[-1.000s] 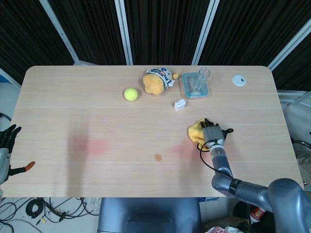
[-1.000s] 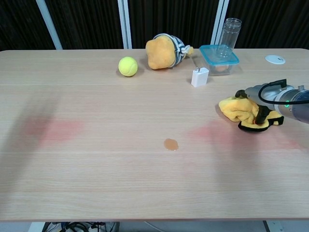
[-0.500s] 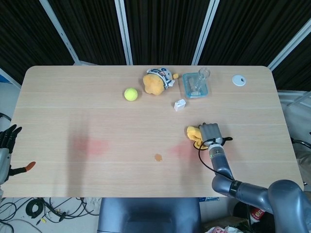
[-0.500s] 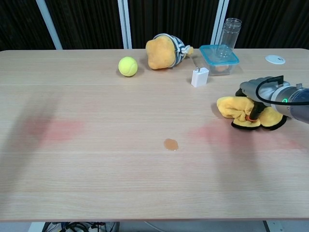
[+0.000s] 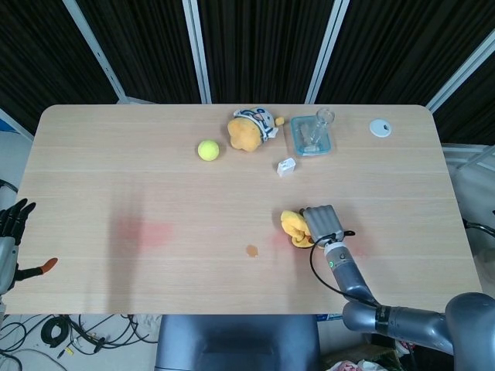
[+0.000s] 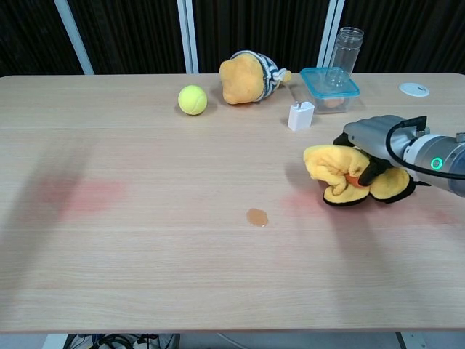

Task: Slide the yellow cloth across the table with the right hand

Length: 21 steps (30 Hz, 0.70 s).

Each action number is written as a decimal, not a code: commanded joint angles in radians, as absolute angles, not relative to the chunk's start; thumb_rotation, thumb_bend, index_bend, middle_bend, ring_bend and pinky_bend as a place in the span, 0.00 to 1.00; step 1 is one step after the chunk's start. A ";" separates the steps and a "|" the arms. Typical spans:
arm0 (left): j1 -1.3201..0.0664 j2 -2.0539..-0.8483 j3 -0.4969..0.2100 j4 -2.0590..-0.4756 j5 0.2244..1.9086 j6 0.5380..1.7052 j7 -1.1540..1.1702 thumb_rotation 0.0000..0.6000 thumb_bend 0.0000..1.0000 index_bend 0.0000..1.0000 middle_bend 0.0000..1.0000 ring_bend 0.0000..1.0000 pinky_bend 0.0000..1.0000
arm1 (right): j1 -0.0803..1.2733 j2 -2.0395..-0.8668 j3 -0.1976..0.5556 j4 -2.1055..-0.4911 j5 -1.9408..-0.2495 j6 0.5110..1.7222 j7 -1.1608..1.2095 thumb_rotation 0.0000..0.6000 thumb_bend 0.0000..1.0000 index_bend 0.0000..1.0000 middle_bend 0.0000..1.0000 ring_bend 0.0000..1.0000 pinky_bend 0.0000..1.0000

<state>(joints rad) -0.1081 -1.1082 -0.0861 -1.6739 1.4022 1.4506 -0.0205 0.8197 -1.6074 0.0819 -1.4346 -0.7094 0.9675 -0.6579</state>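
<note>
The right hand (image 6: 374, 145) held the yellow cloth (image 6: 330, 169) at the table (image 6: 145, 240) top, slanted, with the fingers curled into the bunched fabric. The cloth sat on the right half of the table, mostly under and to the left of the hand, with its loose crumpled edge sticking out toward the table's middle. In the head view the hand (image 5: 322, 224) covered the cloth's right side, leaving a small yellow lump (image 5: 292, 225) showing beside it. A small brown spot (image 6: 256, 217) lay on the wood near the cloth, down and to the left, apart from it. The left hand (image 5: 11, 224) hung off the table's left edge with its fingers spread and nothing in them. Along the far side stood a tennis ball (image 6: 192, 99), a plush toy (image 6: 245, 77), a white charger (image 6: 301, 115), a lidded container (image 6: 329, 83) and a clear bottle (image 6: 346, 48).
</note>
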 commanded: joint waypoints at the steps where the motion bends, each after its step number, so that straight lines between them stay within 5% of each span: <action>1: -0.107 -1.108 -0.086 -1.673 1.404 1.453 -0.021 1.00 0.00 0.00 0.00 0.00 0.00 | 0.806 -1.612 0.068 -1.475 -0.751 0.989 -0.646 1.00 0.48 0.68 0.69 0.76 0.73; 21: -0.113 -1.101 -0.086 -1.674 1.396 1.435 -0.031 1.00 0.00 0.00 0.00 0.00 0.00 | 0.853 -1.854 0.096 -1.364 -0.781 0.980 -0.698 1.00 0.49 0.69 0.69 0.77 0.73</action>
<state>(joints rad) -0.1124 -1.1006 -0.0866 -1.6744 1.3957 1.4351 -0.0305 0.8469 -1.8361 0.0884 -1.3806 -0.7786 0.9846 -0.6976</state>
